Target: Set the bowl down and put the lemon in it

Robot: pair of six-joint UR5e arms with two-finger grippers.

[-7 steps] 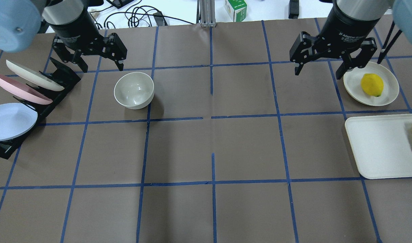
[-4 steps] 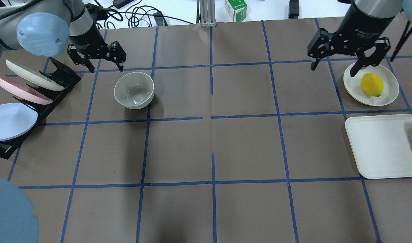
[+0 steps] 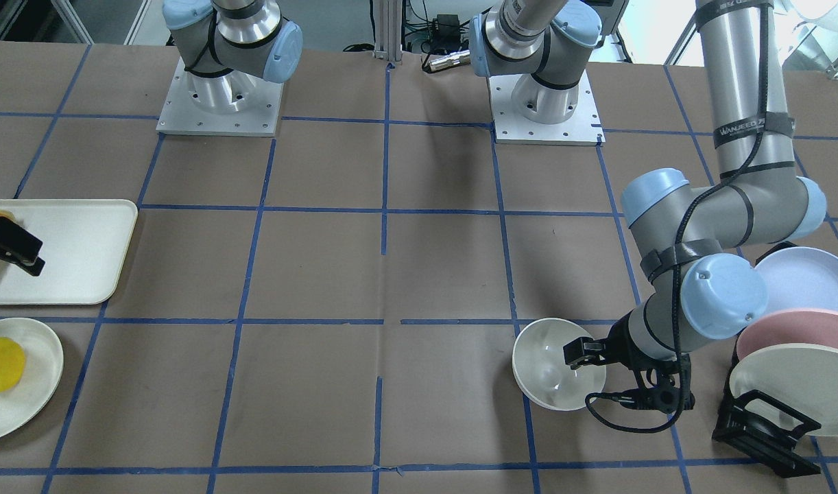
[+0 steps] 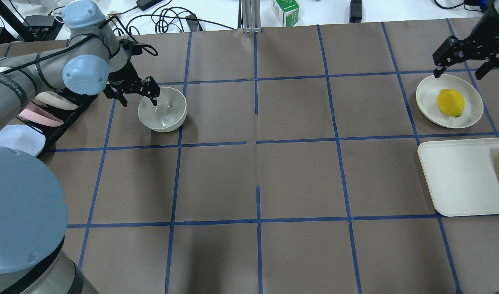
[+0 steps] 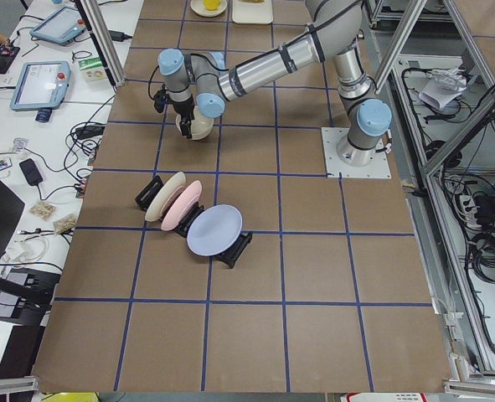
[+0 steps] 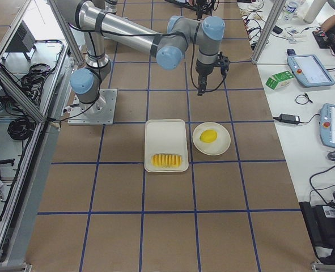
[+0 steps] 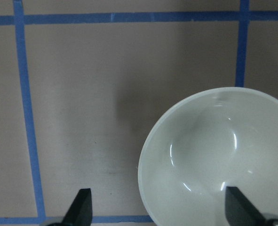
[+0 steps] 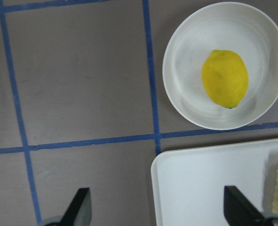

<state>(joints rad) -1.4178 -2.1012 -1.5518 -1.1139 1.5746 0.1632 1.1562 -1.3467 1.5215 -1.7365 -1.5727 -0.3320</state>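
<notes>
The bowl (image 4: 162,109) stands upright on the table (image 4: 257,179). The left claw (image 4: 138,101) is spread astride its rim, with one finger over the inside and the other outside, toward the plate rack (image 4: 58,130). Farther off, the lemon (image 4: 451,103) lies on a plate (image 4: 427,100). The right claw (image 4: 457,74), also spread, hangs apart from it.

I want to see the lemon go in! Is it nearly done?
Nothing is done yet. The left gripper is open across the rim of the bowl, seemingly ready to grab. The lemon lies on its plate, the open right gripper nearby. Moving both is left.
</notes>
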